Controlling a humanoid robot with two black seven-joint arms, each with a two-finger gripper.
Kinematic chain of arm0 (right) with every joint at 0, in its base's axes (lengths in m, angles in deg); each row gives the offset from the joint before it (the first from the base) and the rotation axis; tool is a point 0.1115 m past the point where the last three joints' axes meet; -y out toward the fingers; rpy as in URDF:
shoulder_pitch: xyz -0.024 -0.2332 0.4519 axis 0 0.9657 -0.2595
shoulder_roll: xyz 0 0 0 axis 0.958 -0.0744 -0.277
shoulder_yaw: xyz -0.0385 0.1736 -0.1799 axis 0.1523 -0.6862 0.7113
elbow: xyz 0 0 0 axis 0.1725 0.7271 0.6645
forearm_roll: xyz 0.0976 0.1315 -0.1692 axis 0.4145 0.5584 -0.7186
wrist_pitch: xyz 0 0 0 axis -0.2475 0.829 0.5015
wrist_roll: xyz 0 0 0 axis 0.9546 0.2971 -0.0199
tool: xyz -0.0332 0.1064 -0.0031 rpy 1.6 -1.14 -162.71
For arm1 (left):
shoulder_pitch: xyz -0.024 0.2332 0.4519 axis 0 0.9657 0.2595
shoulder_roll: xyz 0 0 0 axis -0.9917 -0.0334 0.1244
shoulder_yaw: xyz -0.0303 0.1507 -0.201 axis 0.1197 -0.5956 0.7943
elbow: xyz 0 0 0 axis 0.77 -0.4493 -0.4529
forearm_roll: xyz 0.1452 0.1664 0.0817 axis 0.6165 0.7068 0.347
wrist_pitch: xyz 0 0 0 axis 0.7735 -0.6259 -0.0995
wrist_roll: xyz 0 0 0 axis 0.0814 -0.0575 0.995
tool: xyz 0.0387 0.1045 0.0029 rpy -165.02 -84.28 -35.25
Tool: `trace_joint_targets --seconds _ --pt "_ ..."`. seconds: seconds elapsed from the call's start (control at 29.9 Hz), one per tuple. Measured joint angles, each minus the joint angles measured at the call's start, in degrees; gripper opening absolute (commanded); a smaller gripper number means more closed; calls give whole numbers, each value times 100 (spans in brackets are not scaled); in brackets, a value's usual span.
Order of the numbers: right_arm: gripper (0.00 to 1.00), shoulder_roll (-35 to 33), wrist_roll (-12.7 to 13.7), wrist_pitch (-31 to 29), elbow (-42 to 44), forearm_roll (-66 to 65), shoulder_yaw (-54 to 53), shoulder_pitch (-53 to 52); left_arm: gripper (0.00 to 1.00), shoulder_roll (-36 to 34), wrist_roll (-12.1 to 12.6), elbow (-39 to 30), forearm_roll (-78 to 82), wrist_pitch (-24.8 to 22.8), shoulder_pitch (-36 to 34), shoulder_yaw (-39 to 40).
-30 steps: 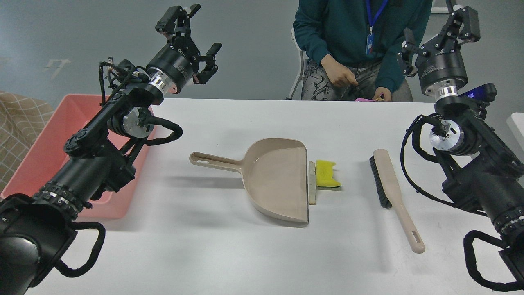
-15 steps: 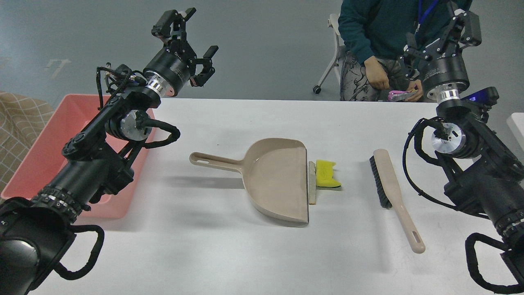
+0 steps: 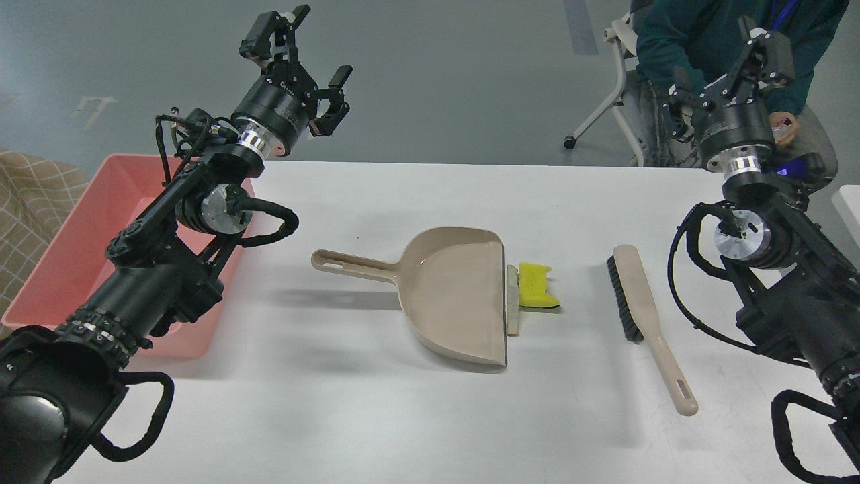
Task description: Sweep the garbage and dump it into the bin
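The beige dustpan [image 3: 457,294] lies mid-table, handle to the left, mouth to the right. The garbage lies just right of its lip: a thin beige-grey strip [image 3: 512,299] against the lip and a bright yellow notched piece [image 3: 536,286] beside it. The beige brush [image 3: 645,323] with black bristles lies further right. The salmon-pink bin [image 3: 74,242] stands at the left table edge, partly hidden by my left arm. My left gripper [image 3: 304,42] is open and empty, raised above the table's far left. My right gripper [image 3: 729,70] is open and empty, raised at the far right.
A person in a teal top [image 3: 732,33] sits beyond the far right edge of the white table [image 3: 336,403], next to a wheeled chair [image 3: 608,101]. A checked beige cloth [image 3: 30,202] lies left of the bin.
The person and chair moved right, from behind the table's middle to behind my right gripper. My left gripper drifted slightly left; my right gripper shifted slightly right. Table objects did not move.
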State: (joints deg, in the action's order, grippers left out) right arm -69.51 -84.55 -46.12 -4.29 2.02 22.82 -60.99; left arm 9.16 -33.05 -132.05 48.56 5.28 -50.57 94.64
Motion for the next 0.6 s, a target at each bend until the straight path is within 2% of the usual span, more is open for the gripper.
trace_joint_targets --seconds 0.23,0.6 --pt "100 -80 90 -38 -26 -1 15 -3 98 -32 38 1 -1 151 -3 -14" --pt "100 -72 45 -38 -27 -10 16 20 98 -67 -74 1 -7 122 9 -15"
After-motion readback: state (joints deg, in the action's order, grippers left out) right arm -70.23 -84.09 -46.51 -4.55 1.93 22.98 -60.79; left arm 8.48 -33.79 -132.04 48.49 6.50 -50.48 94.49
